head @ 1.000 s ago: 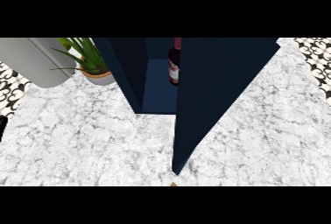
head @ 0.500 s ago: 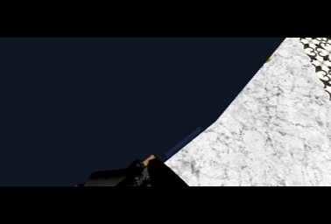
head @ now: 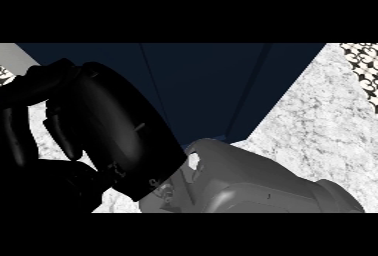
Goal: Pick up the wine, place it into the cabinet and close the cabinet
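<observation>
Wine did not show anywhere at this moment, so whether it stood inside the cabinet [head: 221, 85] could not be told. One robot hand [head: 88, 135] filled the left of the head view, black and very close to the camera, its fingers [head: 18, 127] curled down at the far left and closed on nothing that showed. Its grey forearm [head: 251, 185] ran in from the lower right, which suggested the right arm, though that was not certain. Beyond the robot hand rose the dark blue cabinet, its panels running up and away with a seam down the middle. The door's edge lay up and right of the robot hand, where the marble desk [head: 317, 115] began. Closing looked like the step in hand.
</observation>
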